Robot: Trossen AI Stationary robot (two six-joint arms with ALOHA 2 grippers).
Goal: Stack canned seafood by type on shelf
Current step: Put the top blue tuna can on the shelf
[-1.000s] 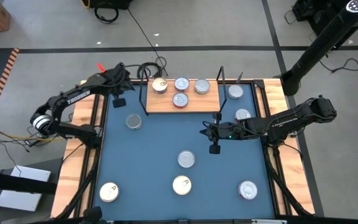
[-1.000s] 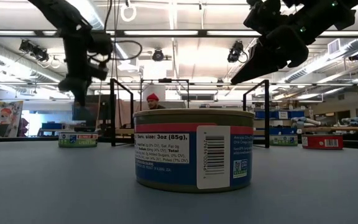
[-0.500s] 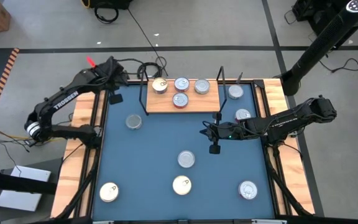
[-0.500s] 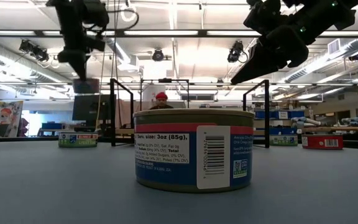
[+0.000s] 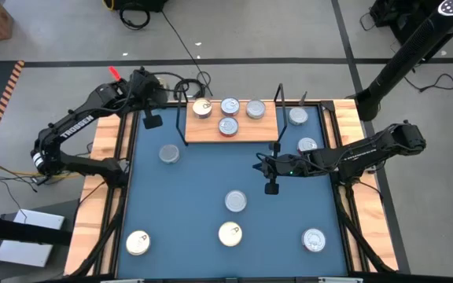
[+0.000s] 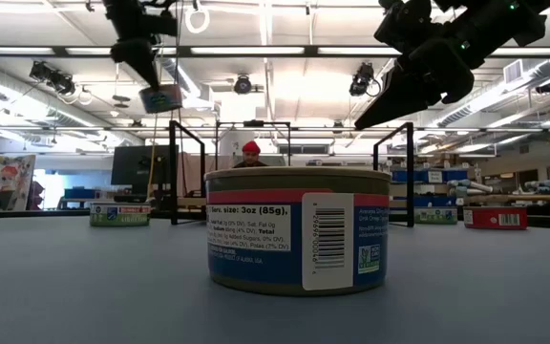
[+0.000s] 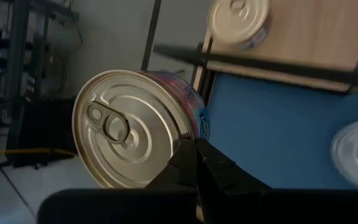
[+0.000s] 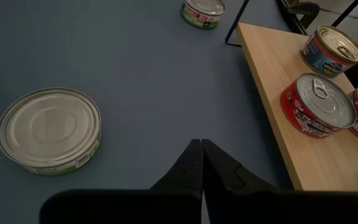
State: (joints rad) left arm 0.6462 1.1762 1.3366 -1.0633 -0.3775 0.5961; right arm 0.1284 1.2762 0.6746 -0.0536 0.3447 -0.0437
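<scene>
The blue desk carried scattered tins, with the shelf along its far edge holding four already. My left fingers pinched a gold-topped tin by its rim, lifted just off the shelf's left wire end. My right fingers hung pressed together and empty, just in front of the shelf's right end. I judged the tin rigid and light but slick-sided; a pinch across the rim looked likely to let it swing, so a grasp across the full width seemed safer.
</scene>
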